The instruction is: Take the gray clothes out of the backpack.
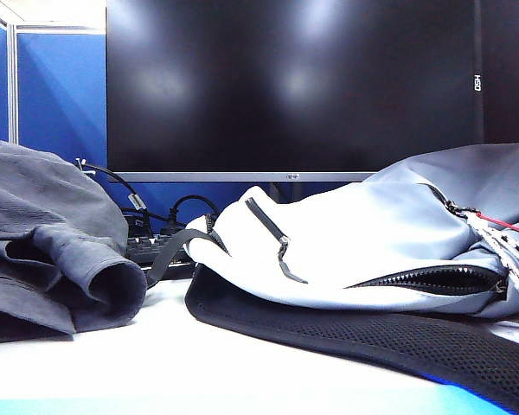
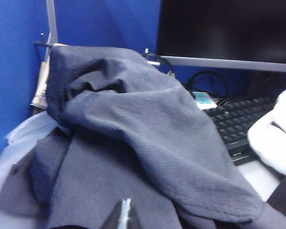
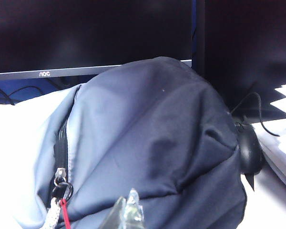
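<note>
A heap of gray clothes lies on the white desk left of the backpack, fully outside it. The fabric looks soft, light and floppy; a bunched fold or the rolled cuff would suit a pinch. The left claw is closed and empty just above the clothes. The right claw, also closed and empty, hovers over the backpack.

Backpack cropped at right edge, keyboard mostly hidden — pincers barely visible
</note>
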`<state>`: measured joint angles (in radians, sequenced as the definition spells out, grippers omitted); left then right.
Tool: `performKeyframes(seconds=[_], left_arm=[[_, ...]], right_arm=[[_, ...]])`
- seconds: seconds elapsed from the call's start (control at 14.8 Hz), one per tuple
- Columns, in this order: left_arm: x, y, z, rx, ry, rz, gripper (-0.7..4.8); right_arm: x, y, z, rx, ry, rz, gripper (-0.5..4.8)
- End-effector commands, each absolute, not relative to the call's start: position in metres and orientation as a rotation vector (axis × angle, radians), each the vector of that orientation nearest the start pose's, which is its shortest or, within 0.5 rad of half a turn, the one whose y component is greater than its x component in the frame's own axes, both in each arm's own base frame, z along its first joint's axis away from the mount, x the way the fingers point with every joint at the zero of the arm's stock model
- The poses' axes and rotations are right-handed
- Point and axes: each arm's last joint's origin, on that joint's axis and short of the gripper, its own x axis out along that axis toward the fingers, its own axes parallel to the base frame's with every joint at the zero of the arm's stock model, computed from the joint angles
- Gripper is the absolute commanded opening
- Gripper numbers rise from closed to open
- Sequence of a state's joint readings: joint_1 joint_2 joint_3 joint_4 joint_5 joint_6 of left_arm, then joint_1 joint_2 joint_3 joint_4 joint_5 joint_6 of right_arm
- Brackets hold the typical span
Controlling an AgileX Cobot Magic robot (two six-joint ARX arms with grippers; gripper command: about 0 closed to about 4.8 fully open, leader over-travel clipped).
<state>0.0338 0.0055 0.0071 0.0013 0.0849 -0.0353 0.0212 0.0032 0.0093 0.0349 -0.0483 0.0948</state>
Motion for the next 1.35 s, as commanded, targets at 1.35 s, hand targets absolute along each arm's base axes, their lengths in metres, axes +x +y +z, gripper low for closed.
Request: performKeyframes(seconds=[1.35], left_arm=[[0.0974,0.0020,0.1666,0.001,-0.013,-0.011,-0.05]], right_arm=[[0.0968,0.0028,0.1756,0.104,-0.104,0.053,-0.06]])
